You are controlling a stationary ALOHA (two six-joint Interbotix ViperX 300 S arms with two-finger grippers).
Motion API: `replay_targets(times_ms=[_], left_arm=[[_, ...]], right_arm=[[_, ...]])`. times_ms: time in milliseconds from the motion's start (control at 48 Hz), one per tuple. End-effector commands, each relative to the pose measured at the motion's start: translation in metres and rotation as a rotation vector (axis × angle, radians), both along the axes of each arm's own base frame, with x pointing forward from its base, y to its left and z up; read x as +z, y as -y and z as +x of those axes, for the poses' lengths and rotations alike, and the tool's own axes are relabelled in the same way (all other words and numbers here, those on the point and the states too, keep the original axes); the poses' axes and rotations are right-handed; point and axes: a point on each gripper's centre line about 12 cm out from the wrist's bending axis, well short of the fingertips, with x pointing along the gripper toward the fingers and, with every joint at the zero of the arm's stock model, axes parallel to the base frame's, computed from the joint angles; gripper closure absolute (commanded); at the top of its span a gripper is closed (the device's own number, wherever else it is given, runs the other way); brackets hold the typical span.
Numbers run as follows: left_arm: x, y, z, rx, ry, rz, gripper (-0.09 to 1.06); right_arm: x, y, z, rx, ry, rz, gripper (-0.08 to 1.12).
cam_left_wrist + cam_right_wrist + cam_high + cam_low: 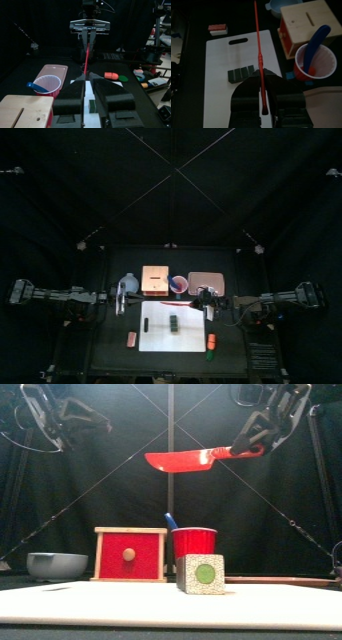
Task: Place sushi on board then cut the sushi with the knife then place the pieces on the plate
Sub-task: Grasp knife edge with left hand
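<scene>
Front view only: right gripper (250, 448) sits high, its arm coming down from the upper right, clamped on the handle of the red knife (187, 459). The blade is level, broad side to the camera, tip pointing left, well above the cup (195, 544) and the box (130, 554). Height is readable only here. In both wrist views the knife shows edge-on as a thin red line. Right wrist view: that line runs out over the board (224, 60), passing just beside one end of the sushi roll (243, 74). Here the roll shows as a row of dark blocks lying flat, in one piece, near the board's middle. The front view shows just its end face. A blue knife (314, 47) stands in the cup. Top view: the bowl (128, 281), box, cup and tray (206, 282) line the table's back edge, and the tray is bare. A small red-and-white toy (131, 338) lies by the board's left edge and an orange and a green one (211, 341) by its right edge. They're off the board. The left arm reaches in level from the table's left edge. The left gripper (87, 77) is near the board's back-left corner, facing the right one, jaws drawn together to a thin slit, gripping nothing.
</scene>
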Motion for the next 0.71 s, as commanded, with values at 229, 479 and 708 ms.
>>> replay_targets(times_ms=[229,479,708], left_arm=[[-0.009,0.006,0.031,-0.024,-0.130,-0.001,-0.01],[-0.020,0.009,0.056,-0.036,-0.271,-0.002,-0.02],[-0.033,0.010,0.076,-0.042,-0.378,-0.002,-0.02]], right_arm=[[-0.007,-0.003,-0.001,0.020,0.029,0.011,0.72],[-0.012,-0.007,0.004,0.037,0.042,0.022,0.72],[-0.024,-0.008,0.013,0.042,0.004,0.021,0.72]])
